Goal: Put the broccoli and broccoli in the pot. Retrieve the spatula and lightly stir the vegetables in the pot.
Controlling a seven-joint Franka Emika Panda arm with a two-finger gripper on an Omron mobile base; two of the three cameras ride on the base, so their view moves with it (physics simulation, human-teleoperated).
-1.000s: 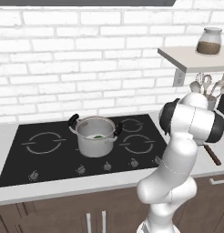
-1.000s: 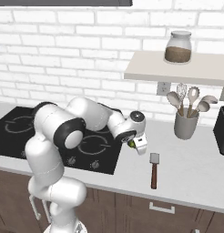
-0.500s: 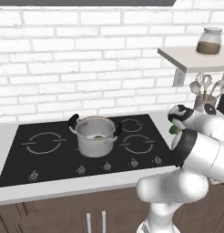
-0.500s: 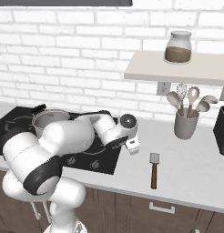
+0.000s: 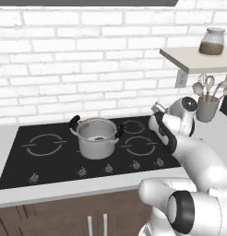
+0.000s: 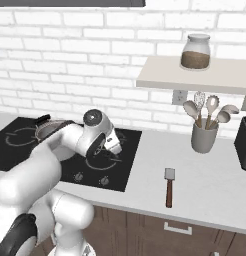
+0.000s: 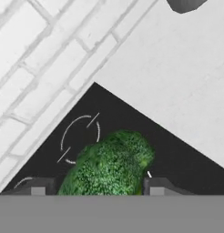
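Hand view has the claw pinching a broccoli floret low in frame, above the hob's corner, while the pot sits left of centre in the left base view.

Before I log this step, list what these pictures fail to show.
- Gripper: in the hand view only the fingertips rise above the bottom band; a broccoli sits between them, but contact is cut off.
- Pot: in the left base view its wall hides most of the inside; just a green speck shows.
- Pot, right base view: the arm covers part of it.
- Spatula: too small to read detail.
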